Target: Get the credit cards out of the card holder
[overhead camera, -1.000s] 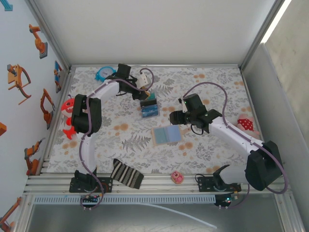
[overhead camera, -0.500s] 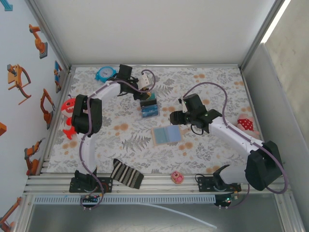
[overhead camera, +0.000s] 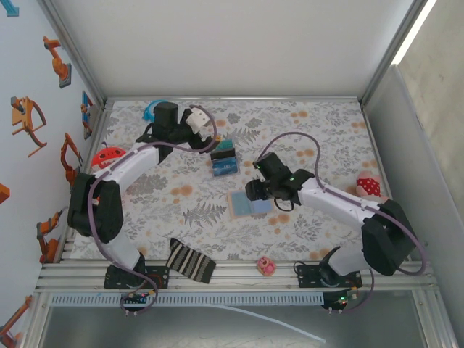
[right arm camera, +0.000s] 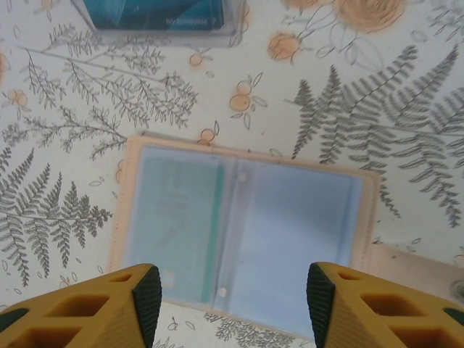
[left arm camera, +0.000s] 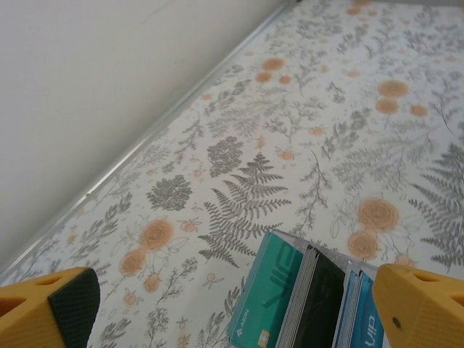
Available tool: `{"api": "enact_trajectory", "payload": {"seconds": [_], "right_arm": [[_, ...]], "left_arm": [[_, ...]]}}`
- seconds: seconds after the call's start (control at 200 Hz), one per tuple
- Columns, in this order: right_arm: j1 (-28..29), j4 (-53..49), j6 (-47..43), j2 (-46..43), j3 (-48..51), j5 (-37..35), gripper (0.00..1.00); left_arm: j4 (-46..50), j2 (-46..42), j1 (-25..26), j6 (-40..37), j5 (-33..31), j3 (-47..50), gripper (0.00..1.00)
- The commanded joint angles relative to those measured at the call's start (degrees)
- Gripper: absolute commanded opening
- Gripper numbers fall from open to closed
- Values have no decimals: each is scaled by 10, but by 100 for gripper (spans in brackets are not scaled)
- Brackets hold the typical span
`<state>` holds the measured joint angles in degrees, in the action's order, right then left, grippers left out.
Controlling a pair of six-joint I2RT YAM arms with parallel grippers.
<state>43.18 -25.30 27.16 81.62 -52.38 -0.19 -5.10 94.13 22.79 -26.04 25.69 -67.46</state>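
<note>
Floral-printed surface lies under my right claw, part-open and empty over the card holder spread flat, while my left claw gapes wide, empty, by a stack of cards farther back.

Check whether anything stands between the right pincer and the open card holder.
Nothing visible does. The right pincer hangs open over the card holder, which lies unfolded with nothing on top of it.

White arms, black joints, purple cables, yellow black-padded pincer fingers.
</note>
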Motion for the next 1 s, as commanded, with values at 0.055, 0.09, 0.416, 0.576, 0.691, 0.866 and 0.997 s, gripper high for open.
{"api": "enact_trajectory", "payload": {"seconds": [0.055,0.09,0.416,0.576,0.691,0.866,0.997], "right_arm": [[42,-31,25,42,-31,-33,52],[49,-32,26,54,-37,-34,51],[97,-51,20,155,-89,-46,51],[107,-60,18,186,-106,-52,51],[110,-63,16,197,-112,-52,52],[116,-71,11,212,-124,-52,53],[117,-74,11,222,-126,-53,53]], "left_arm": [[-63,-81,-6,181,-119,80,97],[-63,-97,-6,206,-140,96,97],[-43,-234,-6,364,-340,222,97],[-15,-282,-6,408,-380,252,97],[-7,-311,-6,428,-414,273,97],[2,-340,-6,433,-442,293,97],[15,-343,-6,433,-448,295,97]]}}
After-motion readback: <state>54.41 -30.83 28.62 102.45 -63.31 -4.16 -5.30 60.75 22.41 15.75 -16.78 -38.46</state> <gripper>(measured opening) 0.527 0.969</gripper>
